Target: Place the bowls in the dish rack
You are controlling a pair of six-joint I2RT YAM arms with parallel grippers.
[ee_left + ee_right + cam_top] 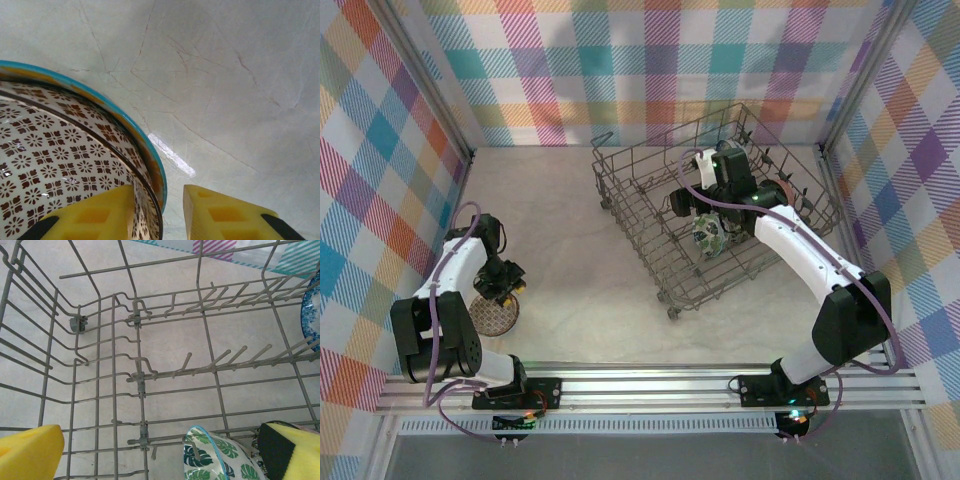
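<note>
Left gripper (159, 196): jaws narrowed astride the rim of the brown-patterned bowl (60, 145). One pad is inside and one outside, with a sliver of gap at the outer pad, so the rim is not clamped.
Brown-patterned bowl: on the table (570, 260), left side, well apart from the dish rack (630, 165).
Right gripper (160, 452): inside the dish rack, jaws spread wide, holding nothing.
Green-leaf bowl (215, 460): in the dish rack, below the right gripper's fingers.

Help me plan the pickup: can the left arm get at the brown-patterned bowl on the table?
Probably yes: the left hand straddles the rim of the bowl, one finger inside, one outside, and the table beside it is bare.
</note>
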